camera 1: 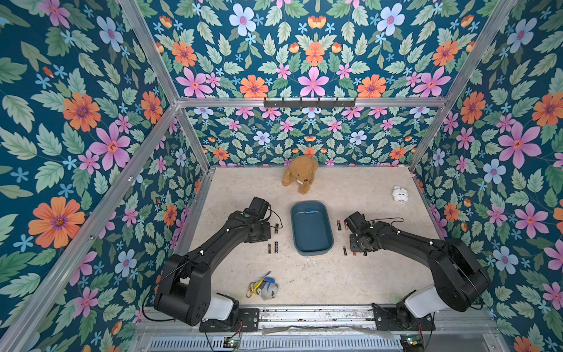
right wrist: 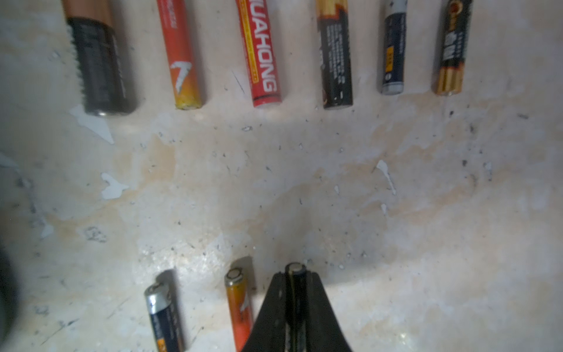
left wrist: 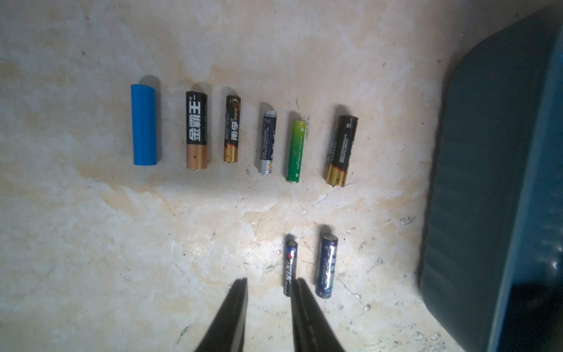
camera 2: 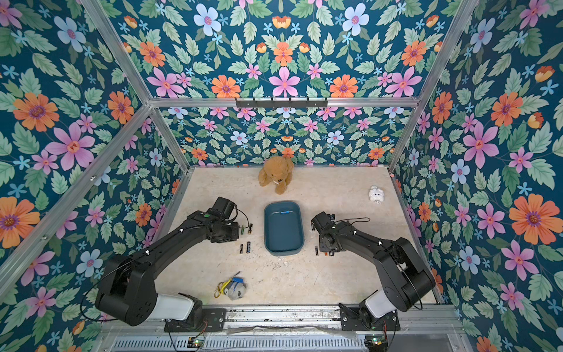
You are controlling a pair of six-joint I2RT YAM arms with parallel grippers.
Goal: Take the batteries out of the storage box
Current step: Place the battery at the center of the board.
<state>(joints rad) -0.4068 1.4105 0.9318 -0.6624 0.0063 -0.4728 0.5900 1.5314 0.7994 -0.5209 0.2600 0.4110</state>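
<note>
Left arm (camera 1: pixel 213 243): elbow-bent, low, left of box (camera 1: pixel 313 237); left gripper (left wrist: pixel 271 282) parted, empty, above table (left wrist: pixel 91 243) by batteries (left wrist: pixel 197 131). Right arm (camera 1: pixel 405 240): mirrored, right of box; right gripper (right wrist: pixel 297 275) clenched on black battery (right wrist: pixel 295 269). Blue thing (camera 1: pixel 309 211) lies in box.

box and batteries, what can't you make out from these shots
Both top views: blue thing in the box, too small to identify.
Both top views: left arm, right arm cover most batteries.
Left wrist: box cut off by the edge, inside unseen.
Right wrist: row cut off by the edge; right gripper hides most of its battery.
</note>
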